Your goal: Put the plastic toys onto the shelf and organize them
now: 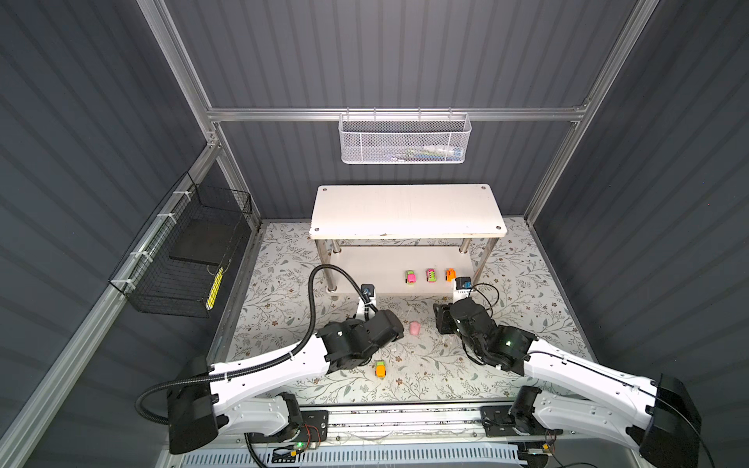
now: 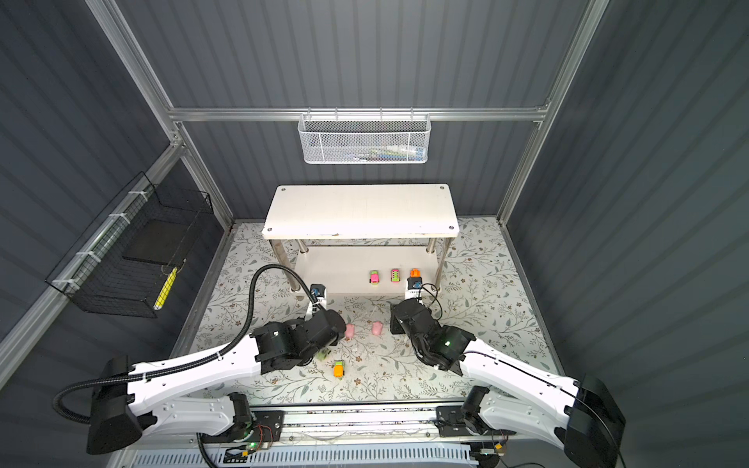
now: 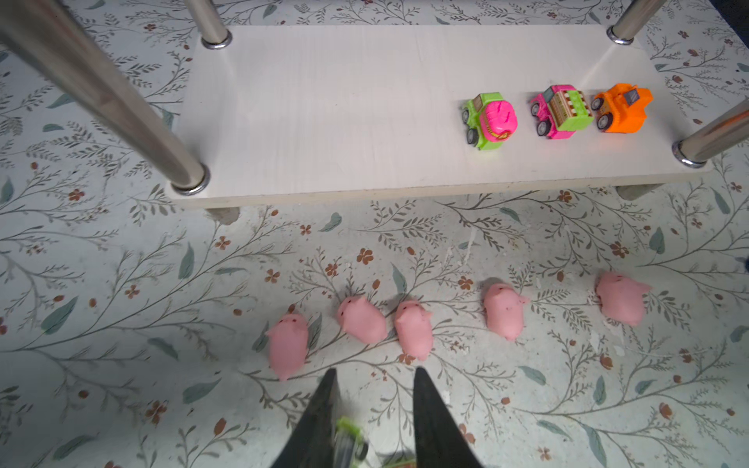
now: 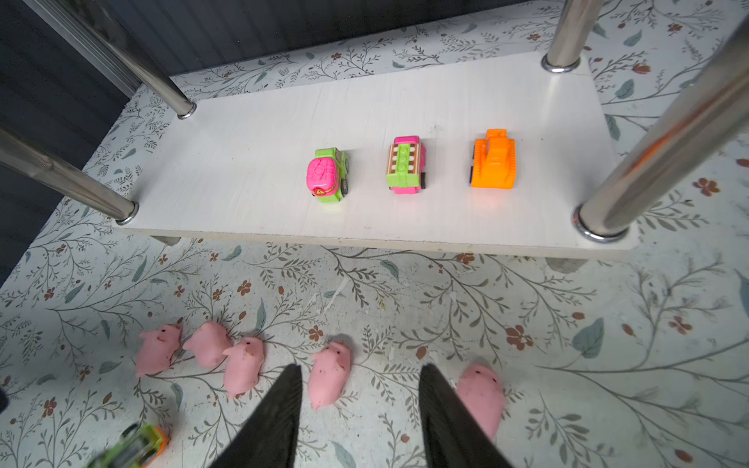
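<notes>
- three cars stand on the lower board [image 3: 324,113] of the shelf [image 1: 405,210], toward its right end: a green-and-pink car [image 3: 490,121], a pink-and-green car [image 3: 561,113] and an orange car [image 3: 622,107]. they sit side by side without touching, with their long axes parallel and running front to back across the board.
- the top board overhangs them, and the orange car sits just beside a front metal leg [image 3: 707,142].
- five pink pigs [image 3: 414,330] lie in a row on the floral bench [image 1: 283,283] in front of the shelf. their snouts point mostly toward it, and two of them are touching or nearly so.
- the left tool [image 3: 376,370], on the near side of that row, is partly open and holds nothing, with a blurred green car [image 3: 349,435] near it.
- the right tool [image 4: 360,364] is spread and holds nothing, with one pig just beyond its gap.
- an orange-and-green car [image 1: 380,368] lies on the bench near the left tool.
- a white mesh basket [image 1: 405,139] on the back rail holds small items we cannot make out.
- a black wire basket [image 1: 182,259] on the left wall holds a dark slab and something yellow.
</notes>
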Controlling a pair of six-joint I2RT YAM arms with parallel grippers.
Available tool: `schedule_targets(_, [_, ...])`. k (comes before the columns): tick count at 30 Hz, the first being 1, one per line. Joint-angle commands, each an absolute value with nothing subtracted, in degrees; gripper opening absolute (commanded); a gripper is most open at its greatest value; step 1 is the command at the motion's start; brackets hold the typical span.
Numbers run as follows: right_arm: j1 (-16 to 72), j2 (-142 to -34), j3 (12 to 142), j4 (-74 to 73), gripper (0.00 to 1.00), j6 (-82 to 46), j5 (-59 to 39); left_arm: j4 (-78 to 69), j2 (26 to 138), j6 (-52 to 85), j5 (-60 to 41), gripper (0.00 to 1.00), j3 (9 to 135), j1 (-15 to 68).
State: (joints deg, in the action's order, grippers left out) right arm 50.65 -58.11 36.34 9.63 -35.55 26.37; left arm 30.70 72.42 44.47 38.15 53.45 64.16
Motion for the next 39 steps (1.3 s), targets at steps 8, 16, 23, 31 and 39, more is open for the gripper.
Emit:
schedule_targets(8, [50.45,-55.71,35.09,12.04,0.49,-35.18,26.03,25.86,74.55,39.62,33.93,0.32,54.8,61.61])
schedule_targets(16, [54.62,-59.68,34.0,8.59,0.5,-36.28,17.08,36.42,57.19,51.31,35.53,0.34,43.12,61.7])
schedule_targets(23, [61.65,-69.32,36.45,7.89,0.51,-38.16,16.08,44.09,47.35,53.24,28.5,0.4,37.4,63.28])
schedule_targets(31, [62.34,-71.08,36.62,7.38,0.52,-39.54,16.84,45.88,53.55,51.83,25.51,0.57,36.37,72.24])
schedule_targets(39, [62.39,-69.51,35.03,7.32,0.52,-40.12,18.05,45.53,51.42,50.3,16.28,0.6,32.83,74.34])
